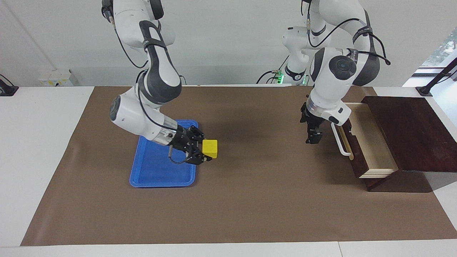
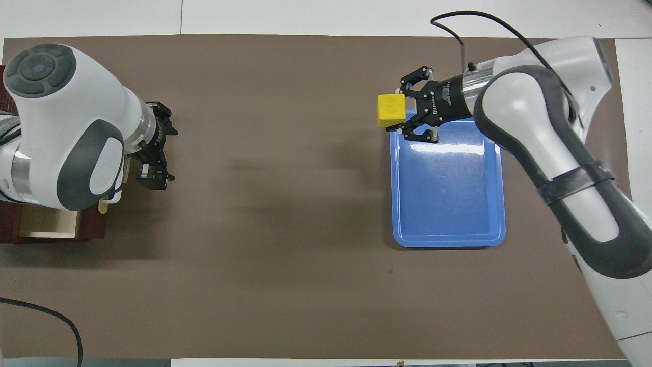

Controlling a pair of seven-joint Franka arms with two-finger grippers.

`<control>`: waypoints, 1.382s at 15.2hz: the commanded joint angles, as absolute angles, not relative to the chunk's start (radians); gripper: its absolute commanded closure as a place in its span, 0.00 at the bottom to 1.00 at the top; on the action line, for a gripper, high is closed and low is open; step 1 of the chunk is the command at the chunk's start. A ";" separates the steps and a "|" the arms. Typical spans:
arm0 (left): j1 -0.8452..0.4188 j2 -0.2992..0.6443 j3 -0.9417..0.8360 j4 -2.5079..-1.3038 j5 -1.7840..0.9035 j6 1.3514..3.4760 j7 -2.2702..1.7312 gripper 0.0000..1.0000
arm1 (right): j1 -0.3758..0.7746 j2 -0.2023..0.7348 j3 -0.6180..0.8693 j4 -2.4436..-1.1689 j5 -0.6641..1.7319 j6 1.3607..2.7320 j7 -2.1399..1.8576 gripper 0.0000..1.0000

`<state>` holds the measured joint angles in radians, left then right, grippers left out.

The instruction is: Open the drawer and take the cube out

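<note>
Facing view. Drawer [image 1: 360, 139] stands pulled out of the dark wooden box [image 1: 410, 132] at the left arm's end of the table [image 1: 35, 142]; pale interior shows no cube inside. Yellow cube [image 1: 210, 148] is out, gripped in the right claw [image 1: 204, 152], which is clenched on it and carries it in the air at the blue tray's [image 1: 160, 171] edge, on the side toward the drawer. Left claw [image 1: 314, 137] hangs released, holding nothing, over the brown mat [image 1: 250, 200] just in front of the drawer's white handle [image 1: 339, 139].

Step in hand, by my reading: drawer opened, cube removed; what is left is setting it down. The tray looks the likely place, though the task names none. Next move would call for bringing the cube over the tray floor, lowering, then letting go.

Overhead view. Cube [image 2: 391, 110] projects from the right claw [image 2: 407, 113] toward the table's middle, over the tray's [image 2: 448, 224] corner farther from the robots. Most of the cube sits over the mat [image 2: 280, 229], not the tray. Left claw [image 2: 153, 153] is spread, beside the drawer front [image 2: 97, 224], well apart from the cube.
</note>
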<state>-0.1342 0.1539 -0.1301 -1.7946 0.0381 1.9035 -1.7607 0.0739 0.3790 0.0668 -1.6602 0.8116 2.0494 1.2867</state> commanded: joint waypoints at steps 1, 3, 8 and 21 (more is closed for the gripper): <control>-0.052 0.077 -0.138 -1.927 0.037 1.989 -1.626 0.00 | -0.038 0.264 0.080 -1.860 0.799 2.057 1.123 1.00; 0.001 0.072 -0.138 -1.940 0.037 2.008 -1.551 0.00 | -0.090 0.238 0.078 -1.939 0.801 2.069 1.034 1.00; 0.092 0.071 -0.138 -1.950 0.038 2.033 -1.430 0.00 | -0.144 0.200 0.078 -2.123 0.799 2.107 0.832 1.00; 0.241 0.091 -0.138 -1.891 0.130 2.045 -1.230 0.00 | -0.152 0.235 0.078 -2.229 0.811 2.181 0.693 1.00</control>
<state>0.1994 0.1038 -0.1297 -1.8992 0.1081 2.0359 -1.2795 -0.1385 0.2475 0.0678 -2.1973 0.8053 2.1495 0.7178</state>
